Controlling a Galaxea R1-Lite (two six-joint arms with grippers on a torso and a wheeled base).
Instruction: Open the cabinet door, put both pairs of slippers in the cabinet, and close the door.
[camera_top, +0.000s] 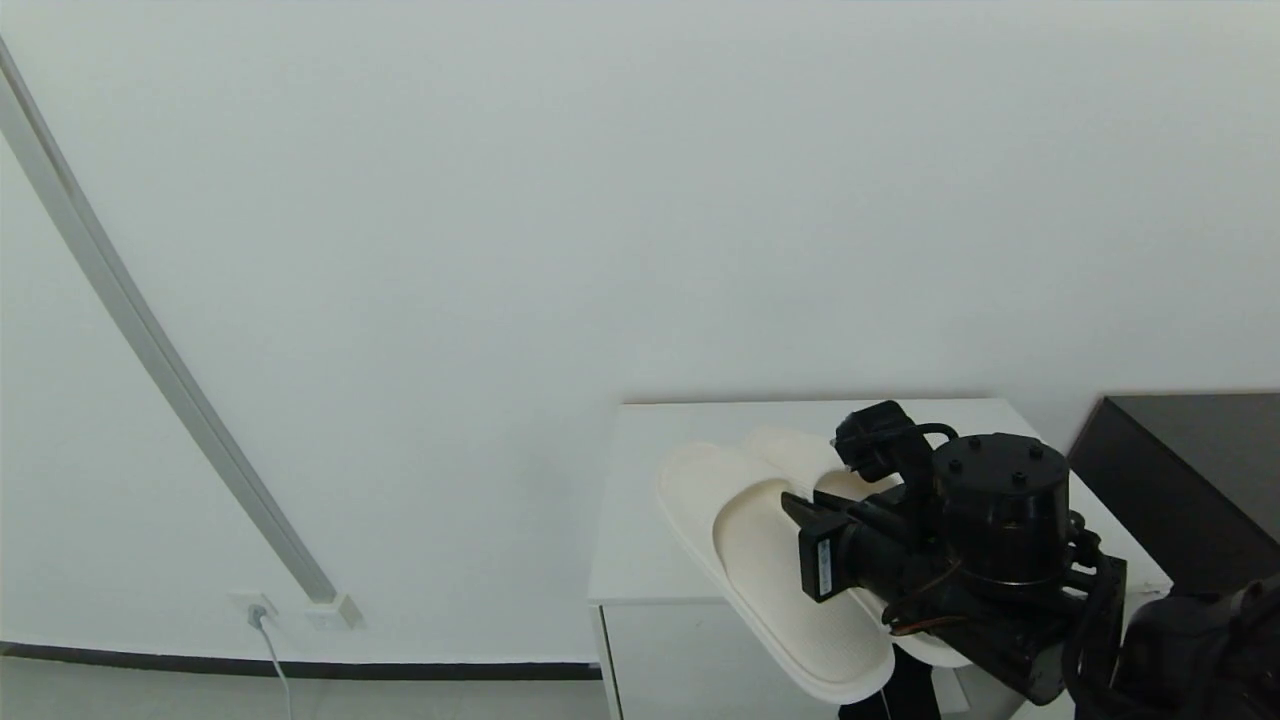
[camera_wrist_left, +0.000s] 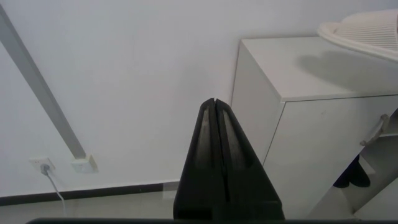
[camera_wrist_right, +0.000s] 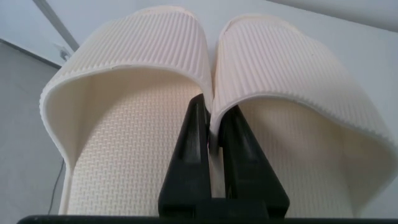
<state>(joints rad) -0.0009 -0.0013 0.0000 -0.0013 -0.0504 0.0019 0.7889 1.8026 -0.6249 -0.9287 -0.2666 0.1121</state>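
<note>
One cream ribbed slipper pair (camera_top: 760, 560), pinched by right gripper (camera_wrist_right: 213, 113) fingers above the white cabinet (camera_top: 640, 520), likely needs lowering inside next; left gripper (camera_wrist_left: 215, 106) fingers pressed together.

Bright even light, soft shadow on cabinet (camera_wrist_left: 273, 62), wall rail (camera_top: 150, 343) bowed

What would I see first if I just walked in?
The cream slippers, held side by side in the air over the white cabinet. The right gripper pinches their inner edges together. The left gripper is shut and empty, apart from the cabinet.
</note>
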